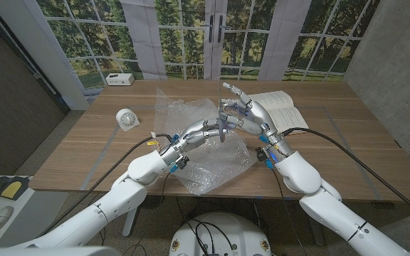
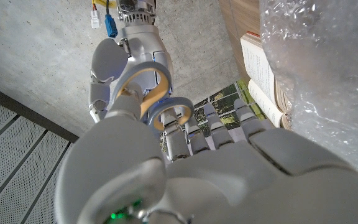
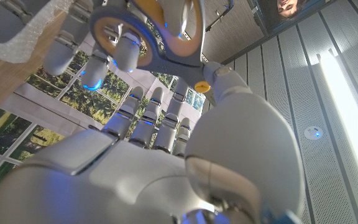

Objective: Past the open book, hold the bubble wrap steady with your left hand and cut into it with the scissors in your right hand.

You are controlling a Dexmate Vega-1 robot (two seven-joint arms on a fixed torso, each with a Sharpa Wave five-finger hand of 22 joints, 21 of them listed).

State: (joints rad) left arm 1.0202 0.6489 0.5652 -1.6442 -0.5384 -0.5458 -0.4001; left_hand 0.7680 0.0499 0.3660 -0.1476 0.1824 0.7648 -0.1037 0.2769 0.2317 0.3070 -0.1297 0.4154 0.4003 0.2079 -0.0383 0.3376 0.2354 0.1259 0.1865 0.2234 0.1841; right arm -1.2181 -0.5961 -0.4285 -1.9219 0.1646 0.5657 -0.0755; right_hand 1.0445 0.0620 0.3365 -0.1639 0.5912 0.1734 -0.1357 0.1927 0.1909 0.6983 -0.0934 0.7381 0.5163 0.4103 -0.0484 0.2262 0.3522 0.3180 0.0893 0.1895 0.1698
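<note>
Head view: wooden counter [image 1: 347, 135] w/ crumpled bubble wrap [image 1: 208, 167] spread across its middle, from near the front edge back toward the windows. Open book [image 1: 280, 108] lies on the far right side of the wrap, partly hidden behind the right hand. Left hand [image 1: 198, 132] reaches in over the wrap, fingers stretched toward the centre; it neither presses nor grips the wrap. Right hand [image 1: 244, 114] is raised just above the wrap, meeting the left hand's fingertips, some fingers pointing up. Scissors [image 1: 223, 128] show as a small dark bit betw. the two hands. White round clock [image 1: 127, 119] stands on the counter's left part, well apart from the wrap; small white box [image 1: 119, 79] sits at the far left corner.

Left wrist view: left hand [image 2: 229, 174] w/ thumb & a finger through the scissors' grey-and-tan handle loops; wrap [image 2: 322, 68] lies just beside the hand, no contact. Right hand [image 2: 126, 68] opp. Book [image 2: 263, 74] edge-on next to the wrap.

Right wrist view: left hand opp., fingers [image 3: 120, 53] hooked through the scissors' [image 3: 151, 37] loops, holding them; blades not visible. Wrap [image 3: 8, 43] at the corner by the fingertips.
</note>
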